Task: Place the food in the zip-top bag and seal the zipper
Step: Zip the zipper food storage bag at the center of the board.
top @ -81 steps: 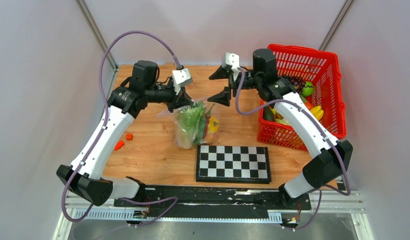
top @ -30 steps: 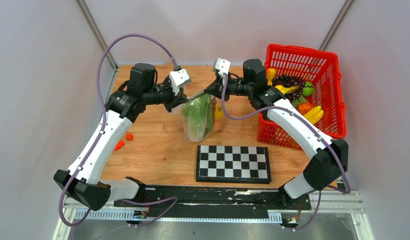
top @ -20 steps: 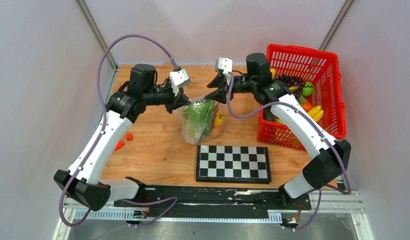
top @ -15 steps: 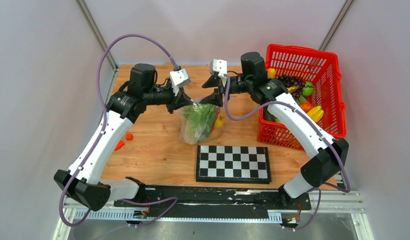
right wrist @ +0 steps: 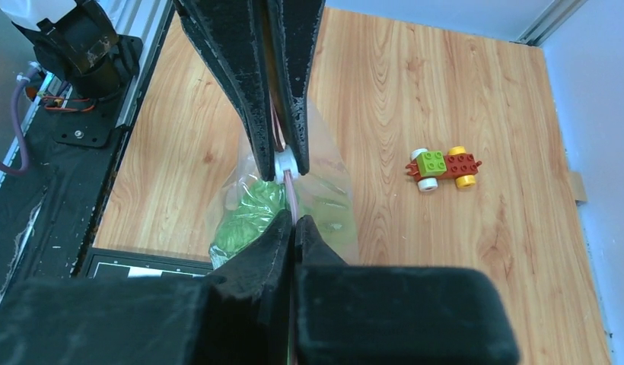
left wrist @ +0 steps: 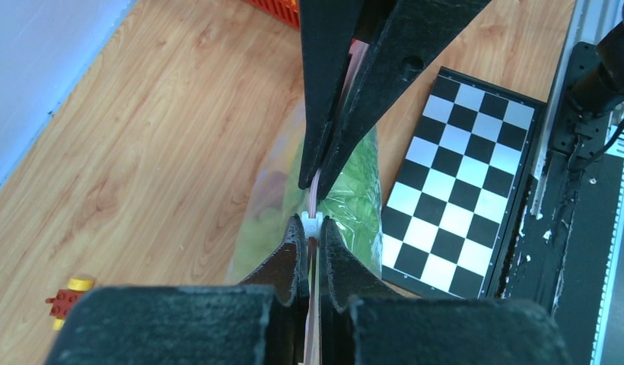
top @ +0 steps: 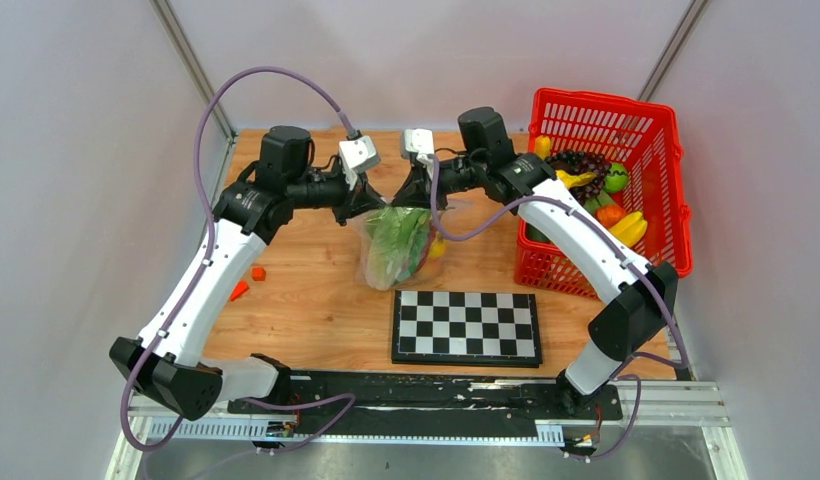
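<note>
The zip-top bag [top: 391, 262] hangs upright over the wooden table, with green lettuce [top: 398, 235] and a yellow piece [top: 439, 246] of the food inside. Its pink zipper [left wrist: 316, 201] runs along the top edge, with a white slider [left wrist: 313, 222] on it. My left gripper [top: 372, 206] is shut on the zipper at the slider. My right gripper [top: 413, 195] is shut on the same strip, its tips almost touching the left ones. In the right wrist view the zipper [right wrist: 291, 194] passes between my shut right gripper [right wrist: 294, 220] and the left fingers [right wrist: 252, 114] opposite.
A red mesh basket [top: 658, 150] with more toy fruit stands at the right. A chessboard [top: 466, 325] lies in front of the bag. Two orange pieces [top: 257, 273] lie on the table at the left. A small toy-brick car [right wrist: 443, 166] sits behind the bag.
My right gripper let go of the zipper, slid left along it toward the left gripper and shut on it again. The left gripper has kept its hold in place.
</note>
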Controlling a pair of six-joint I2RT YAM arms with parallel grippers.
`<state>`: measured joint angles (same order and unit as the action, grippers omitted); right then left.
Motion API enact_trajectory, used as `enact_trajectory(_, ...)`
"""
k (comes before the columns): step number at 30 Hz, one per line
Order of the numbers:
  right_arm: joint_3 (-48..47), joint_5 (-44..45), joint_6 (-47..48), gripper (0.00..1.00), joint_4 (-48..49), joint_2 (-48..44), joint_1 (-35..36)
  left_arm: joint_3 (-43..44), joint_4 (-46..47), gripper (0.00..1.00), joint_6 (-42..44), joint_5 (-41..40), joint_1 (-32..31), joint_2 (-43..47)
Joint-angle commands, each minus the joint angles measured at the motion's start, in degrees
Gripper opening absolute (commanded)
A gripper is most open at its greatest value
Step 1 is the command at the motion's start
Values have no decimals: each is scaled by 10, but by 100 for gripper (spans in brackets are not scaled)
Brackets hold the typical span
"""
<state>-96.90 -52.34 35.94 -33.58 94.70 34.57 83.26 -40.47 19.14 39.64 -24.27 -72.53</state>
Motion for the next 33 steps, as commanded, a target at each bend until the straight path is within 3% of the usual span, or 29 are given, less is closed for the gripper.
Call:
enact_trajectory(1,28,47,-2,0,50,-26,0,7,28,0,1,2,-1,12)
enact_trajectory(7,88,153,-34,0,138,-67,-8,-11,1,0,24,-56,-1,29)
enact_trajectory(22,90,172,-47,0,153,-78,-21,-17,-32,0,38,-180,5,60)
enact_trajectory(33,94,106,-38,0,127,-80,-21,-30,30,0,2,-134,5,70)
